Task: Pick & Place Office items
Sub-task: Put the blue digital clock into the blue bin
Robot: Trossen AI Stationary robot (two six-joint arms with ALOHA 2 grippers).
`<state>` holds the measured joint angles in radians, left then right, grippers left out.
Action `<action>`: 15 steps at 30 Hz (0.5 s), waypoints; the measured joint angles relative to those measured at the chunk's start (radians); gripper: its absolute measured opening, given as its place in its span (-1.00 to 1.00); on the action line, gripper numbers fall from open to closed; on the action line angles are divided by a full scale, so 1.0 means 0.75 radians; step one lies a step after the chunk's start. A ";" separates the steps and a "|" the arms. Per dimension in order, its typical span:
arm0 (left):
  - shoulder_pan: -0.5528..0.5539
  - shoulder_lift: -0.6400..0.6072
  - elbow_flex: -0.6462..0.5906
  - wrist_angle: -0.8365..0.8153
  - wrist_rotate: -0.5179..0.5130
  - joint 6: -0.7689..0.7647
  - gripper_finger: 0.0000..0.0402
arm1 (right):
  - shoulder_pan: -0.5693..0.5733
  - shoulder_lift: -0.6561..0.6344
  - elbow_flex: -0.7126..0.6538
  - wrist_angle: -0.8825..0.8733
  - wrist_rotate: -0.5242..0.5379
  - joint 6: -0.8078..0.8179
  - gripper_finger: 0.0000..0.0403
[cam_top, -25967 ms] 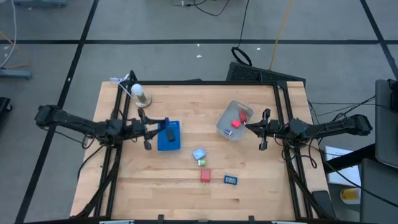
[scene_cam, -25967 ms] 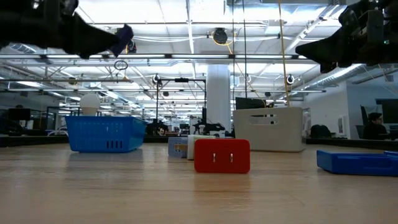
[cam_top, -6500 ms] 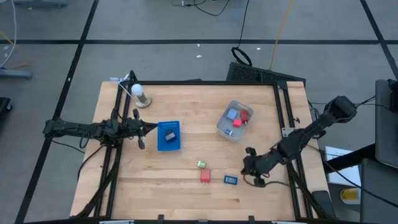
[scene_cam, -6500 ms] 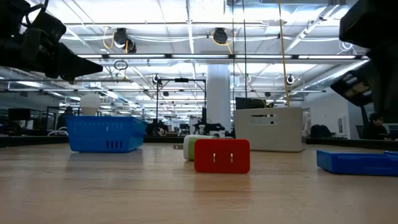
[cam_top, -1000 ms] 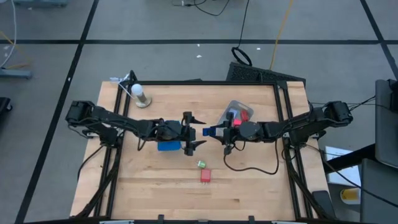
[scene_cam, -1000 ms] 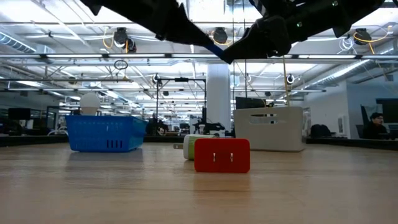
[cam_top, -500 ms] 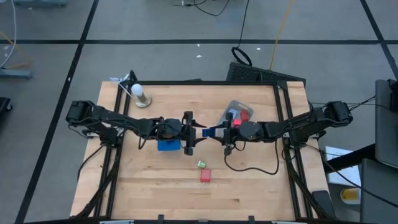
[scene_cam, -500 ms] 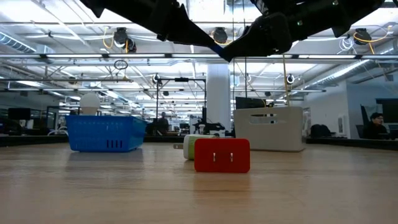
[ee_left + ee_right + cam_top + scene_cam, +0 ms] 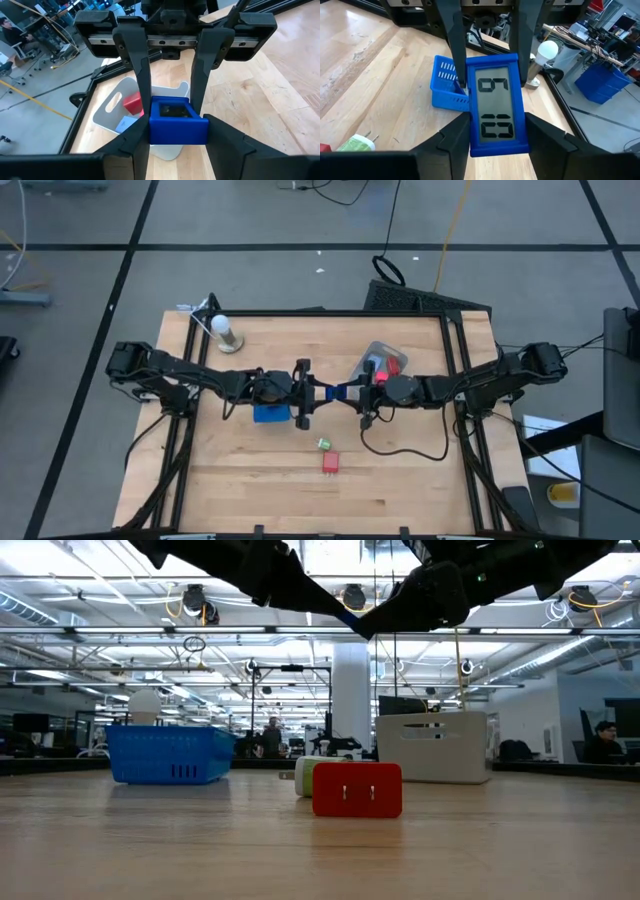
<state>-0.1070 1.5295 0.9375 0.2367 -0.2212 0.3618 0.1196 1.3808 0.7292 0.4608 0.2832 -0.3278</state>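
Observation:
A blue digital clock [image 9: 495,107] with a grey display hangs in mid-air over the table's middle [image 9: 336,391]. My left gripper [image 9: 177,145] is shut on the end nearer the table's left. My right gripper [image 9: 495,145] is opening at the opposite end. The two grippers face each other [image 9: 350,620]. On the table near the front lie a green piece [image 9: 324,444] and a red block [image 9: 330,463]. My left gripper pinches the clock's two long side edges [image 9: 151,131] between its fingers, at the end toward the table's left. The fingers come nearly level from the left. The clock is lifted clear, display facing the right arm. My right gripper is opening from the same two side edges [image 9: 469,136] at the clock's other end, one finger on each side. Its fingers come nearly level from the table's right, along the clock. The clock stays clear of the table.
A blue basket [image 9: 270,412] stands just under the left gripper. A clear tub [image 9: 372,376] holding a red piece [image 9: 392,364] stands behind the right gripper. A white bulb on a stand [image 9: 225,332] is at the far left corner.
My left gripper's fingers have drawn together from wide apart and shut on the blue clock's free end. My right gripper has begun to open. Both arms and the clock have stayed in place.

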 joint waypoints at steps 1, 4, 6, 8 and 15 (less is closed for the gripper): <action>-0.003 0.000 0.000 0.000 -0.008 0.001 -0.22 | 0.001 0.000 0.000 0.002 0.000 -0.003 -0.19; -0.008 0.000 0.000 0.000 -0.017 0.005 -0.22 | 0.001 -0.007 0.000 0.000 0.000 -0.003 -0.09; -0.010 0.000 -0.001 0.000 -0.018 0.005 -0.22 | 0.002 -0.020 0.000 0.004 -0.001 0.014 -0.01; -0.010 0.000 -0.001 -0.005 -0.018 0.006 -0.22 | 0.002 -0.036 0.000 0.004 0.000 0.031 0.07; -0.016 -0.054 -0.003 -0.072 -0.016 0.010 -0.22 | 0.018 -0.129 0.001 -0.108 0.011 0.064 0.23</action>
<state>-0.1191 1.4893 0.9352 0.1827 -0.2334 0.3691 0.1333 1.2836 0.7300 0.3801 0.2915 -0.2797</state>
